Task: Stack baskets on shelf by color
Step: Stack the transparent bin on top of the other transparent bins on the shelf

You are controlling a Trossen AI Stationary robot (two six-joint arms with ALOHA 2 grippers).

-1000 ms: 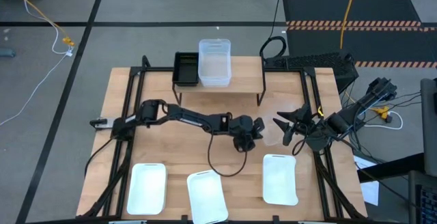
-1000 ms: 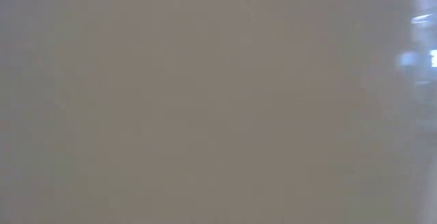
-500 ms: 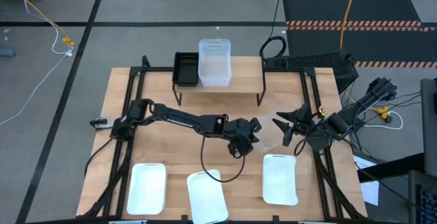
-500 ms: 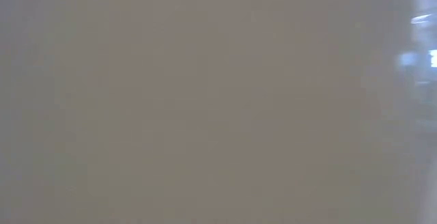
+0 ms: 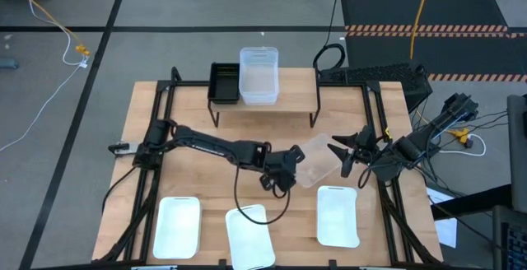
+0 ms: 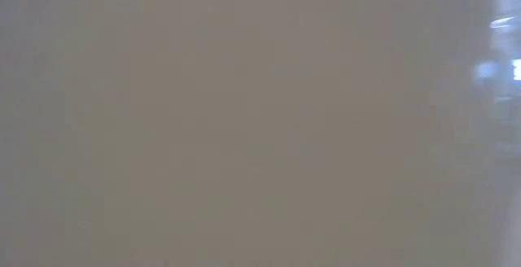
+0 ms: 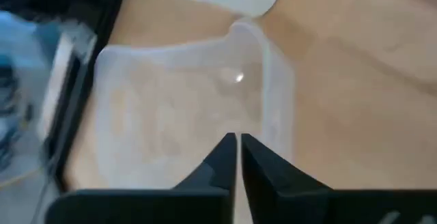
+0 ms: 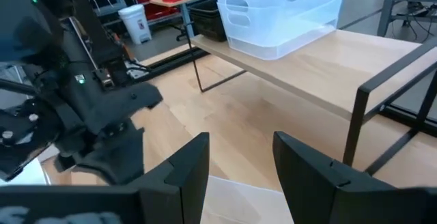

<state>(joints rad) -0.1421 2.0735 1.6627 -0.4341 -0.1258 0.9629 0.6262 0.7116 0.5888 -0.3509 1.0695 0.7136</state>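
A clear basket [image 5: 319, 160] hangs tilted over the table's middle right, with my left gripper [image 5: 291, 166] shut on its near-left side. In the left wrist view the same basket [image 7: 171, 108] fills the picture beyond the gripper [image 7: 236, 142]. Just right of the basket, my right gripper [image 5: 340, 156] waits open with nothing between its fingers. The shelf [image 5: 288, 99] stands at the far edge. A black basket [image 5: 224, 82] and a second clear basket [image 5: 258, 74] rest on it by their bottoms. The right wrist view shows the shelf [image 8: 307, 80] and that clear basket [image 8: 280, 12]. My left gripper pinches the clear basket's thin wall at its rim [image 7: 235, 130] between its two fingers. The fingers come slanting down from the table's left. The basket is off the table and tilted, reaching away from the fingers toward the right.
Three white baskets lie along the near edge: left [image 5: 177, 225], middle [image 5: 249, 235], right [image 5: 338, 215]. A black cable loops from the left arm [image 5: 247, 204] over the table. The low view shows only a blank grey blur. Black frame rails run along both table sides.
My left gripper has risen and drawn back toward the near edge, rolling its wrist. The clear basket has come up off the table with it and now hangs tilted.
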